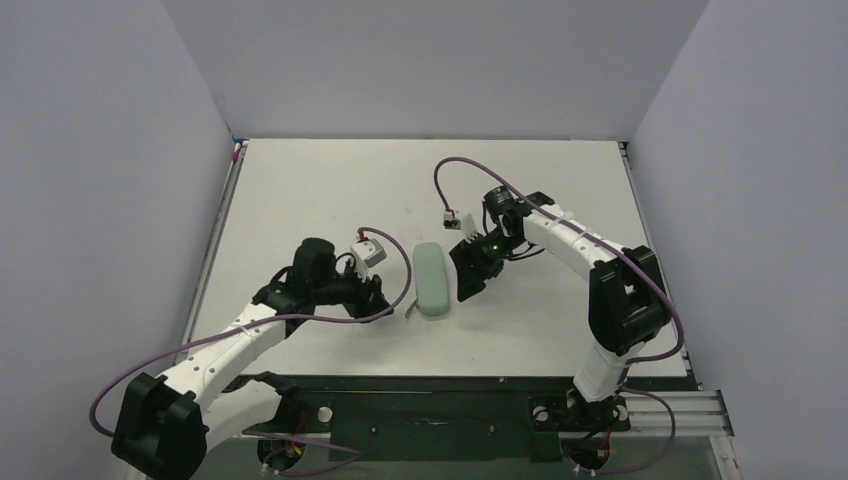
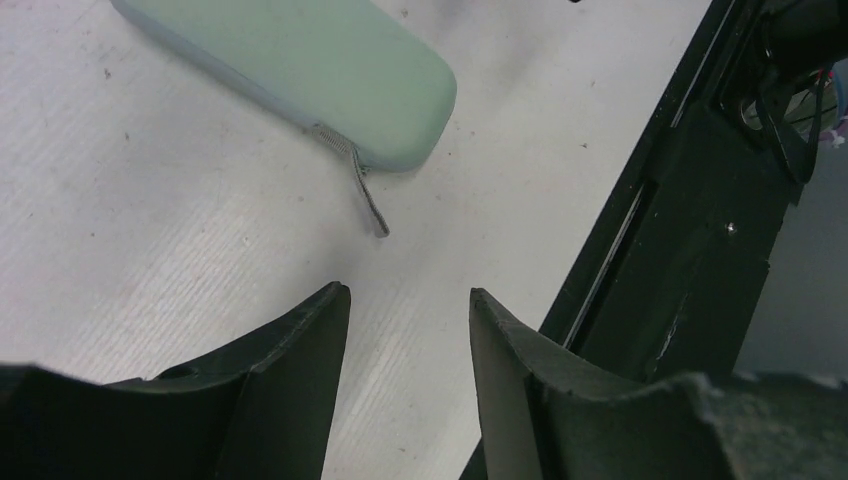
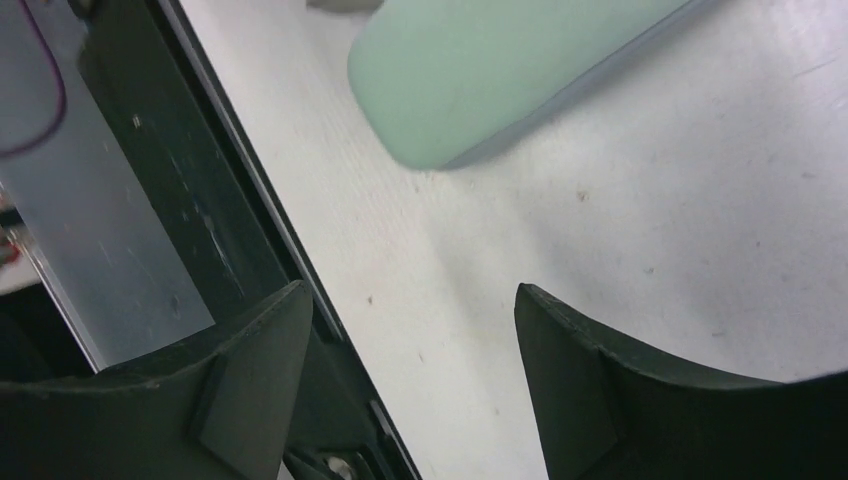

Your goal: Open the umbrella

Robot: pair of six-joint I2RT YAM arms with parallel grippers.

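Note:
The umbrella itself is not in view. A mint-green oval zip case lies shut in the middle of the white table. Its near end shows in the left wrist view, where the zip pull trails onto the table. It also shows in the right wrist view. My left gripper is open and empty, just left of the case's near end. My right gripper is open and empty, close to the case's right side.
The white table is walled by pale panels at the left, back and right. A black frame rail runs along the near edge and shows in both wrist views.

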